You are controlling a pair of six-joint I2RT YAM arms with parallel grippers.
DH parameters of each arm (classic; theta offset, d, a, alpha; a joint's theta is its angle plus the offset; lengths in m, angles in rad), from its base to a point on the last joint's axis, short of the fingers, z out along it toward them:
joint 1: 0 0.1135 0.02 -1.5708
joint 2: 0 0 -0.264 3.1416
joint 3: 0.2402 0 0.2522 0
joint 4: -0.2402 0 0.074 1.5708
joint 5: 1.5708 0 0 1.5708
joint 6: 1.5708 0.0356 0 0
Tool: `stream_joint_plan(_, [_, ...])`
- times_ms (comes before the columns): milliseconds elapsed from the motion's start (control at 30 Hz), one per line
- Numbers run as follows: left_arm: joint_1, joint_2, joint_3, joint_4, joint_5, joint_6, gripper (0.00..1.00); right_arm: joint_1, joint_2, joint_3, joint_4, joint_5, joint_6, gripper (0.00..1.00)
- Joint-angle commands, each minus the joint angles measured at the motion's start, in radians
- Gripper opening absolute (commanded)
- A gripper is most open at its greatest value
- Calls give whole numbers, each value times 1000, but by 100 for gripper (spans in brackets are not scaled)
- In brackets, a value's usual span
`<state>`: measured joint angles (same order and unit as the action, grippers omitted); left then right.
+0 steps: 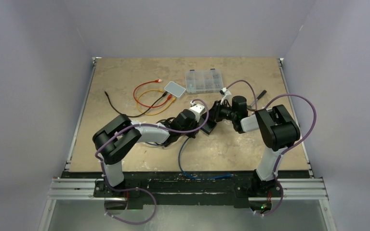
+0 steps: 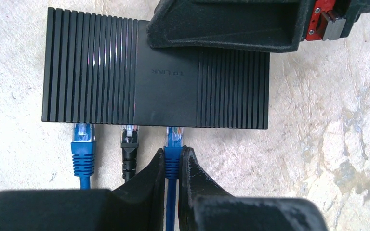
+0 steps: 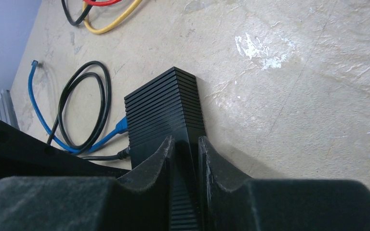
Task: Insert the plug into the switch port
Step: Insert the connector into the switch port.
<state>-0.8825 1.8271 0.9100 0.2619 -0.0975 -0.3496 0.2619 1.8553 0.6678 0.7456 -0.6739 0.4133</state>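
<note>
One plug [image 2: 174, 142] in left gripper [image 2: 174, 153], switch [image 3: 161, 103] seemingly in right gripper [image 3: 186, 141]

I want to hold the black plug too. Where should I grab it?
Pinch the ribbed sleeve just behind the black plug, coming from the cable side, away from the box. It sticks straight out, with small gaps to the blue plugs beside it.

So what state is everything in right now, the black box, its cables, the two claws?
switch, tilted up off the table, held at one end.
free blue plug, in its port.
black plug, in its port.
held blue plug, at its port, apparently in.
left claw, shut on the held blue plug.
right claw, shut on the switch.
red cable, one end plugged into the pale box, the other loose.
</note>
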Motion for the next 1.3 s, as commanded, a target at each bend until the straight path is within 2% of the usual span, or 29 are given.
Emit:
stream_joint_plan(0, [44, -3, 83, 280, -139, -12, 0, 60, 18, -19, -93, -196, 11, 24])
stream_joint_plan(433, [81, 40, 81, 557, -116, 11, 0, 78, 56, -7, -73, -241, 24, 22])
stream_joint_plan(633, [88, 21, 6, 750, -152, 116, 0, 79, 74, 1, -77, -252, 24, 22])
stream_joint_plan(867, [142, -10, -105, 879, -210, 77, 0, 80, 85, 5, -84, -251, 24, 22])
stream_joint_plan(967, [147, -11, -136, 920, -168, 99, 0, 80, 89, 7, -93, -244, 22, 22])
stream_joint_plan(1067, [148, -5, -136, 915, -80, 148, 0, 80, 94, 10, -94, -242, 21, 22])
stream_joint_plan(1267, [149, -1, -113, 908, 10, 212, 0, 89, 102, 20, -106, -253, 10, 22])
